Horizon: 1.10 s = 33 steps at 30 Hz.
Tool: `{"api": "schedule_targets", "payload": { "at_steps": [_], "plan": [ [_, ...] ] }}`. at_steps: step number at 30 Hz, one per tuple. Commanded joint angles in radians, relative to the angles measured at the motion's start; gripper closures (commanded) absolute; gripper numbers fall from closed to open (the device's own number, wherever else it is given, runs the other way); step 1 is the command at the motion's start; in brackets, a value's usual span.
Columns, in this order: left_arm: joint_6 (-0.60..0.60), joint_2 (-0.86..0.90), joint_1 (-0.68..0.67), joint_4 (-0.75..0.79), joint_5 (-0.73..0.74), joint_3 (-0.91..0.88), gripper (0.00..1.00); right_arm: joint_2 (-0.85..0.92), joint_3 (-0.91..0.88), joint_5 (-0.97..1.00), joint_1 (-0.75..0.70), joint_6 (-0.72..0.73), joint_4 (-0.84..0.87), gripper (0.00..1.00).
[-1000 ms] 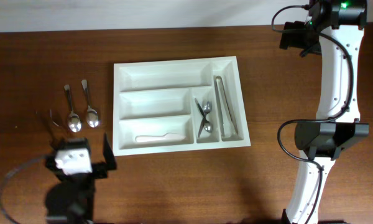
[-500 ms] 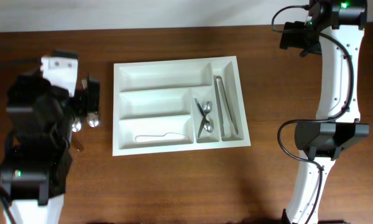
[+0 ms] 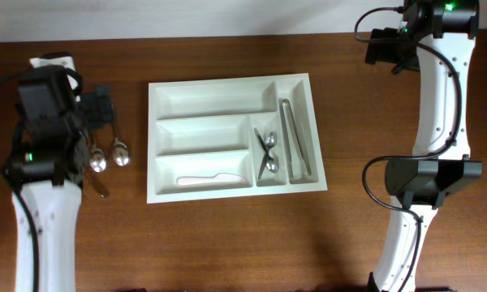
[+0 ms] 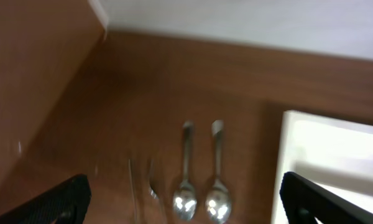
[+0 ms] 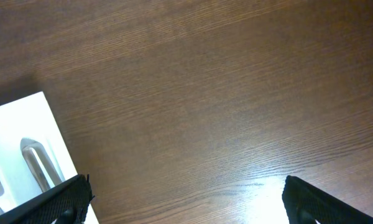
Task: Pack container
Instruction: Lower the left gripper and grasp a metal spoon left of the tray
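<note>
Overhead view: the container (image 3: 215,99), a white tray, lies flat near the middle of the wooden table (image 3: 227,243), its long sides running left to right; the top and middle long compartments hold nothing visible; the bottom long compartment holds a white knife (image 3: 211,178) lying lengthwise; the small narrow compartment holds a pair of crossed spoons (image 3: 267,154); the outer narrow compartment holds metal tongs (image 3: 296,142) lying along its length.

On the bare wood left of the tray, apart from it, two loose spoons (image 3: 120,150) lie side by side, bowls toward the near edge; a thinner utensil beside them is partly hidden under the left arm and cannot be identified.

Left wrist view: the left gripper (image 4: 189,199) hangs above those loose spoons, jaws spread wide, nothing between them; the tray's edge shows at the right of that view.

Right wrist view: the right gripper (image 5: 189,200) is over bare wood beyond the tray's far right corner, jaws spread wide and holding nothing; one end of the tongs shows at the lower left.
</note>
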Motion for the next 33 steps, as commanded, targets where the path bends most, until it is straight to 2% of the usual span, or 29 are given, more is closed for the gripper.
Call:
{"api": "schedule_targets", "payload": {
  "at_steps": [1, 7, 15, 16, 17, 18, 22, 26, 29, 33],
  "plan": [
    [-0.103, 0.115, 0.042, 0.000, -0.024, 0.013, 0.02, -0.032, 0.019, 0.013, -0.002, 0.012, 0.000, 0.01],
    [-0.102, 0.323, 0.046, 0.047, 0.013, 0.013, 0.01, -0.032, 0.019, 0.012, -0.002, 0.012, 0.000, 0.01],
    [-0.101, 0.470, 0.046, 0.135, 0.077, 0.013, 0.00, -0.032, 0.019, 0.012, -0.002, 0.012, 0.000, 0.01],
    [-0.101, 0.484, 0.046, 0.148, 0.082, 0.013, 0.06, -0.032, 0.019, 0.013, -0.002, 0.012, 0.000, 0.01],
    [-0.101, 0.509, 0.046, 0.164, 0.098, 0.013, 0.31, -0.032, 0.019, 0.013, -0.002, 0.012, 0.000, 0.01],
    [-0.101, 0.526, 0.046, 0.175, 0.116, 0.013, 0.35, -0.032, 0.019, 0.013, -0.002, 0.012, 0.000, 0.01],
    [-0.102, 0.602, 0.046, 0.213, 0.190, 0.013, 0.36, -0.032, 0.019, 0.013, -0.002, 0.012, 0.000, 0.01],
    [-0.102, 0.673, 0.046, 0.217, 0.189, 0.013, 0.36, -0.032, 0.019, 0.013, -0.002, 0.012, 0.000, 0.01],
    [-0.102, 0.711, 0.046, 0.218, 0.189, 0.013, 0.32, -0.032, 0.019, 0.013, -0.002, 0.012, 0.000, 0.01],
    [-0.102, 0.737, 0.046, 0.222, 0.189, 0.013, 0.36, -0.032, 0.019, 0.013, -0.002, 0.012, 0.000, 0.01]
  ]
}}
